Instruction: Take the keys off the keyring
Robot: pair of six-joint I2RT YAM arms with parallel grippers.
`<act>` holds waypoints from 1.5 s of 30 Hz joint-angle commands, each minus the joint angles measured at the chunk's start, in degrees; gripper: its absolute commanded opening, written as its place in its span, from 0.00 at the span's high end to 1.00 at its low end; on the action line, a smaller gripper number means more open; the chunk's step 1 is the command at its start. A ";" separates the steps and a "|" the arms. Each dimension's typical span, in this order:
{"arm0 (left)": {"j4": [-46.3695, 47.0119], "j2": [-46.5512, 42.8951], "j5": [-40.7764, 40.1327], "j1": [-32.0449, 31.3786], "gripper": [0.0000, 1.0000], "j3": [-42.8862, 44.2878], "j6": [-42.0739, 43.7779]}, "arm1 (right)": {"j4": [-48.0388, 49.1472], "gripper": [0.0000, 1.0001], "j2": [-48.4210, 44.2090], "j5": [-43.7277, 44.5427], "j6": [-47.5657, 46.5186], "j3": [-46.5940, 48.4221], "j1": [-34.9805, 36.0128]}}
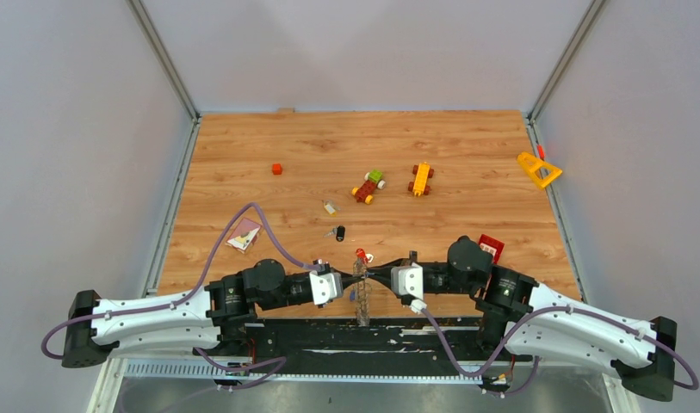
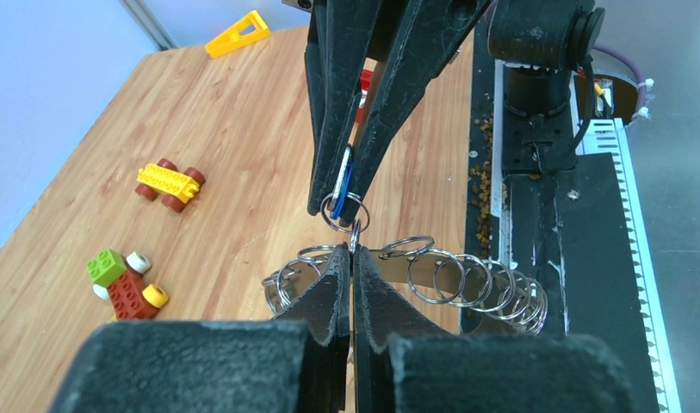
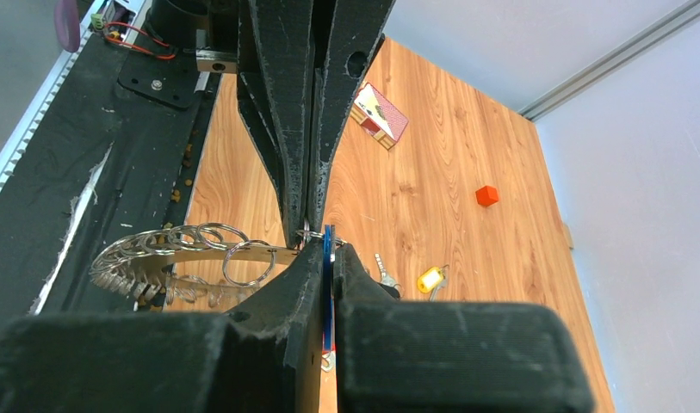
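"Blue plastic, seen edge-on. That's the blue key (image 2: 345, 176), pinched flat between the closed fingers of the right gripper (image 2: 337, 203), just above the keyring (image 2: 454, 280)."

"And where is the keyring?"

"It's held up off the table (image 1: 467, 146) between the two arms. The left gripper (image 2: 352, 258) has its fingers clamped tight on a thin wire ring, directly below the key. A small split ring (image 2: 344, 212) links the key to the keyring."

"Which step would you call this?"

"Working one key free, I'd say. One arm anchors the keyring and the other takes the key. A black-headed key (image 1: 339, 232) and a yellow-headed key (image 3: 430, 279) lie loose on the table beyond the keyring, so the job looks partly done. I can't tell how many keys remain on it."

"What does the next move need?"

"Probably a turn rather than a tug. The small split ring has to be fed round to its open end while the keyring is held firm. A straight pull would likely just drag the keyring along."

"Any writing or brand marks?"

"None that can be read on the key, the keyring or the fingers."
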 commanded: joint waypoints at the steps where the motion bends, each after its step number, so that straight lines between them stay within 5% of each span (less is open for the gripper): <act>1: -0.11 -0.45 1.12 -0.23 1.00 2.88 -0.31 | 1.81 1.00 -1.18 -0.07 -2.87 0.41 0.02; 45: -2.80 -1.54 -0.50 -0.22 1.00 3.94 0.32 | -4.20 1.00 3.07 6.67 -7.49 2.64 4.06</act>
